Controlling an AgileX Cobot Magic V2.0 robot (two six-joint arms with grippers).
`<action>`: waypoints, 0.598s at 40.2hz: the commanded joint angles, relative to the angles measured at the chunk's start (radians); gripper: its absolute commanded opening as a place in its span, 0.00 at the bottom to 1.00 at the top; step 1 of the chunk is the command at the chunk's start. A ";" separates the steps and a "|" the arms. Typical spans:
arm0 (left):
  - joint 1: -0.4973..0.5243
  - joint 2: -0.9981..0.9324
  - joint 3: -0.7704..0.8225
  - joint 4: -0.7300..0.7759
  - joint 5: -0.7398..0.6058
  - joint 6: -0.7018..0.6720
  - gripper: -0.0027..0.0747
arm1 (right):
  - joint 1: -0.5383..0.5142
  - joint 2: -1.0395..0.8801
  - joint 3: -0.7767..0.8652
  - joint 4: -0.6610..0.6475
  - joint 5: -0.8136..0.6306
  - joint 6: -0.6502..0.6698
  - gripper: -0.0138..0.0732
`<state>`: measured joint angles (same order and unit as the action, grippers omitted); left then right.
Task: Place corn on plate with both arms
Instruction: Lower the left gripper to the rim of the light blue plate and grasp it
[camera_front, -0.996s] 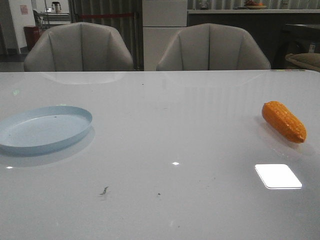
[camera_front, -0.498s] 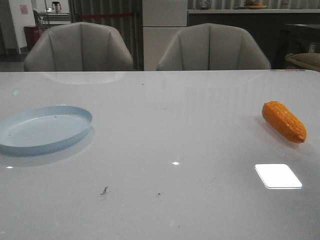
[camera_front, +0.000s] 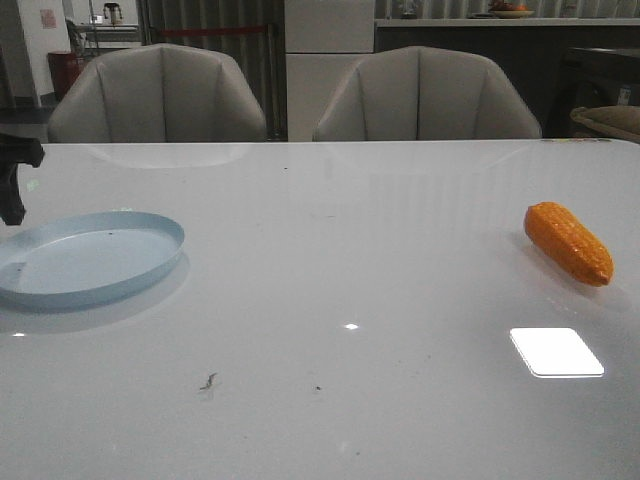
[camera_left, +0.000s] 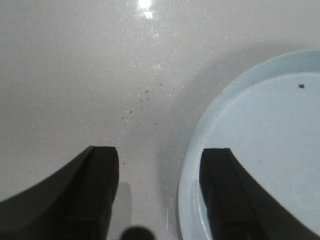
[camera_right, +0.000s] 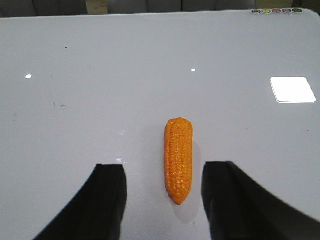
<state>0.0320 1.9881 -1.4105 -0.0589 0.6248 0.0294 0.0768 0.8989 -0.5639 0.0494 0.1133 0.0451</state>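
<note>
The orange corn (camera_front: 568, 243) lies on the white table at the far right. The pale blue plate (camera_front: 90, 255) sits empty at the far left. My left gripper (camera_front: 12, 185) shows as a black shape at the left edge, above the plate's far-left rim. In the left wrist view the left gripper (camera_left: 160, 152) is open, one finger over the plate (camera_left: 260, 130) and one over the table. In the right wrist view the right gripper (camera_right: 165, 167) is open above the table, with the narrow end of the corn (camera_right: 179, 160) between its fingers, untouched. The right gripper is out of the front view.
Two grey chairs (camera_front: 160, 95) (camera_front: 425, 95) stand behind the table's far edge. A bright square light reflection (camera_front: 556, 352) lies on the table in front of the corn. Small dark specks (camera_front: 208, 381) mark the table near the front.
My left gripper has come into the front view at the left edge, by the plate. The corn and the plate have not moved.
</note>
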 joint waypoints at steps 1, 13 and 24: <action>-0.004 -0.030 -0.033 -0.034 -0.022 -0.003 0.58 | 0.001 -0.007 -0.038 -0.007 -0.078 -0.002 0.68; -0.015 0.002 -0.033 -0.045 -0.017 -0.003 0.57 | 0.001 -0.007 -0.038 -0.007 -0.075 -0.002 0.68; -0.022 0.004 -0.033 -0.048 -0.017 -0.003 0.30 | 0.001 -0.007 -0.038 -0.007 -0.073 -0.002 0.68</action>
<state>0.0153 2.0467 -1.4128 -0.0975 0.6350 0.0294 0.0768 0.8989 -0.5639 0.0494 0.1149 0.0451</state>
